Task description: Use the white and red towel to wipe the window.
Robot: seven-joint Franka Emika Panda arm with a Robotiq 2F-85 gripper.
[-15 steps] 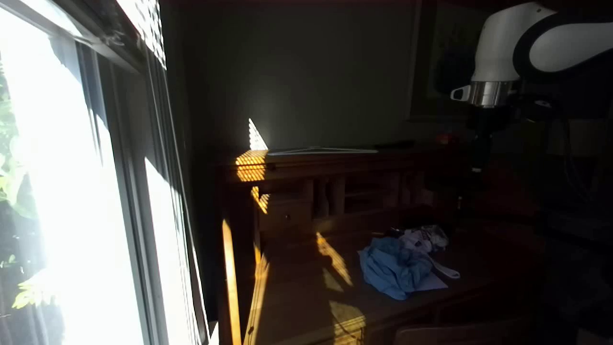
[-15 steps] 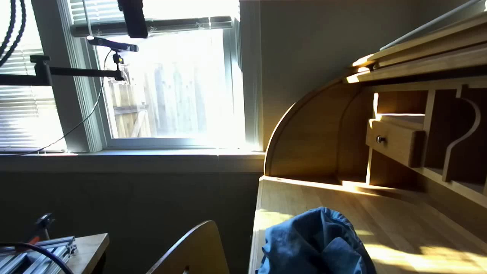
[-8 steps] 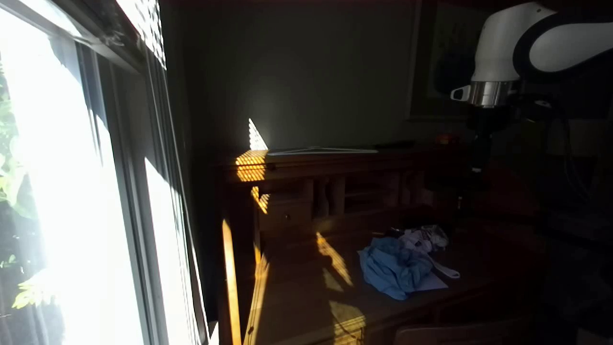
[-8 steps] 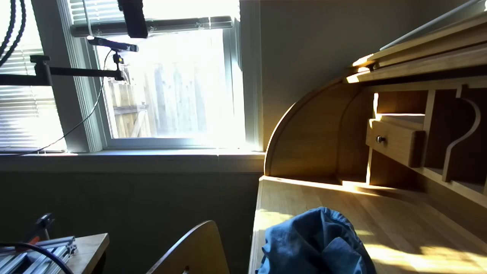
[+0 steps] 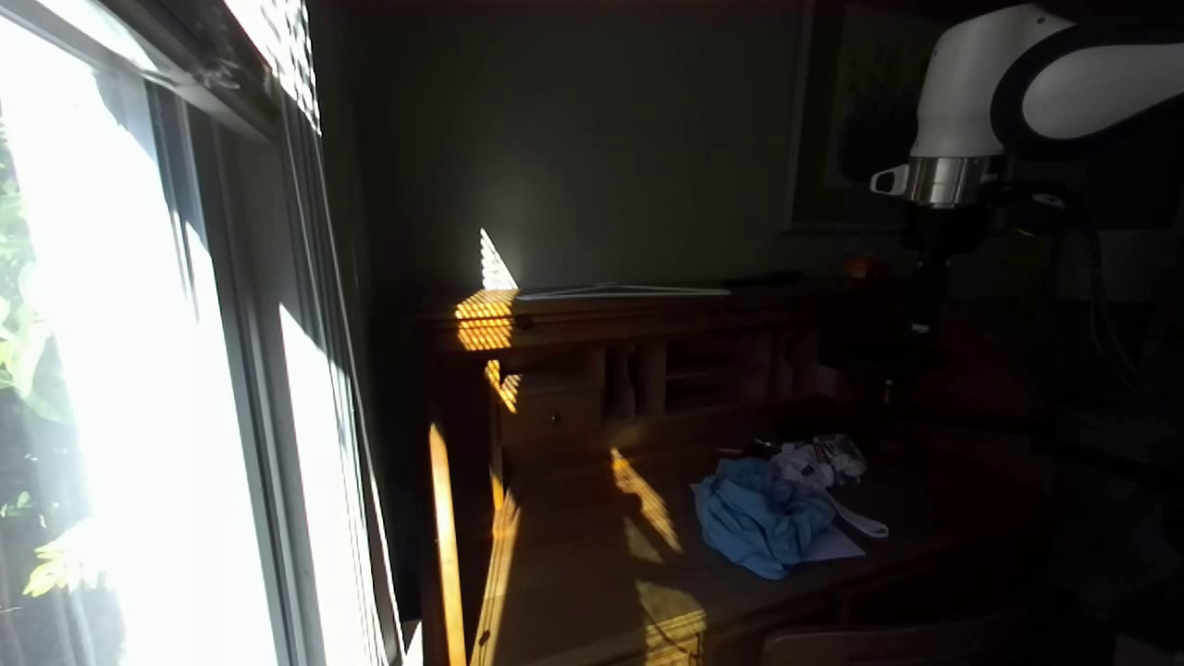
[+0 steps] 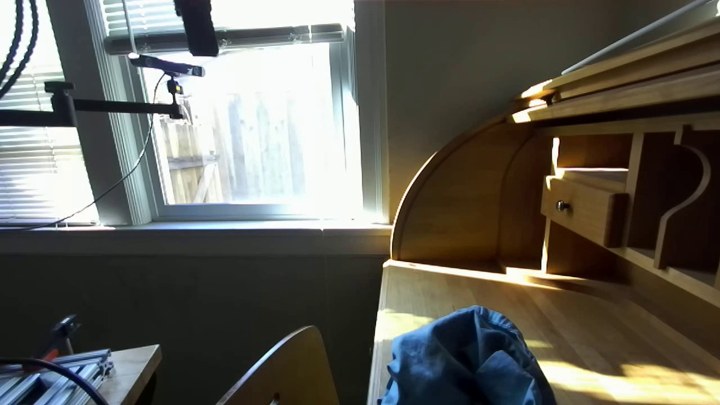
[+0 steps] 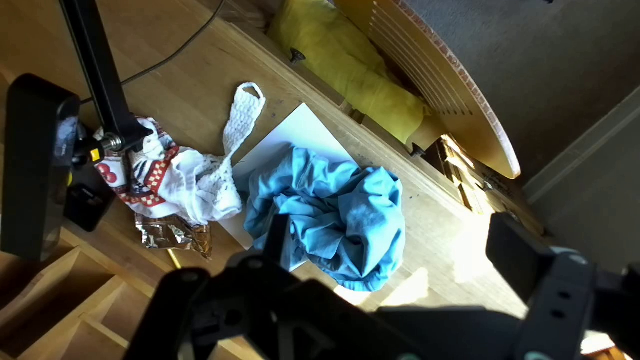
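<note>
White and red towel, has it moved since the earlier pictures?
No: in an exterior view, the towel shows no shift relative to the small drawer.

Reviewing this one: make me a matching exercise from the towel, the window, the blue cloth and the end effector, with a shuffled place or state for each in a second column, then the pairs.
Things
1) White and red towel
2) Window
3) Blue cloth
4) End effector

Places or states
A) Bunched over the middle of a white sheet
B) Jaws apart, gripping nothing
C) Rumpled, with a white loop reaching out from it
D) Bright, with blind slats across its top

Pairs: 1-C, 2-D, 3-A, 4-B
</note>
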